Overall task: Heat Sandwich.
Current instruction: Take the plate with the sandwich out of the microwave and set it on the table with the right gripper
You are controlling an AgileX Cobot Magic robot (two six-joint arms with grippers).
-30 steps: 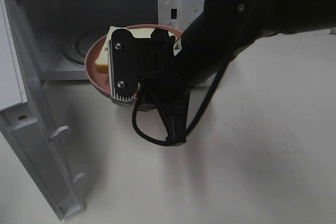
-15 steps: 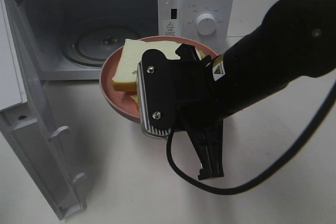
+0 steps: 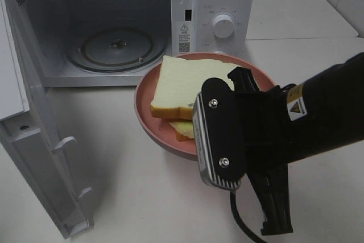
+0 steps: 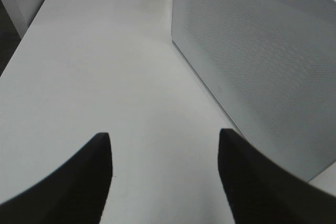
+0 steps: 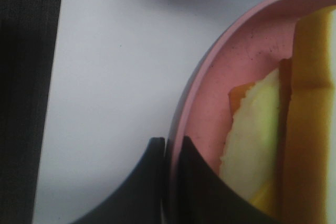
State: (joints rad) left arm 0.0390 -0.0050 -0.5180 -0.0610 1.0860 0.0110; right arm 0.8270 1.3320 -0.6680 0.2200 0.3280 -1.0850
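The sandwich [image 3: 175,88], pale bread with a tan crust and yellow filling, lies on a round pink plate [image 3: 145,122] held above the table in front of the open microwave [image 3: 222,4]. My right gripper [image 5: 170,182] is shut on the plate's rim [image 5: 195,93], one finger outside and one inside. The sandwich's edge [image 5: 307,129] shows close beside it. In the exterior high view the wrist mount [image 3: 219,140] hides the fingers. My left gripper [image 4: 165,182] is open and empty over bare table, beside the microwave's side wall [image 4: 262,51].
The microwave door [image 3: 34,140] stands wide open at the left, reaching toward the table's front. The glass turntable [image 3: 116,46] inside is bare. The control dial [image 3: 223,25] is on the right panel. A black cable [image 3: 244,229] hangs under my right arm.
My right arm has carried the plate with the sandwich away from the microwave's opening, to the right and toward the front. The microwave and its door have not moved.
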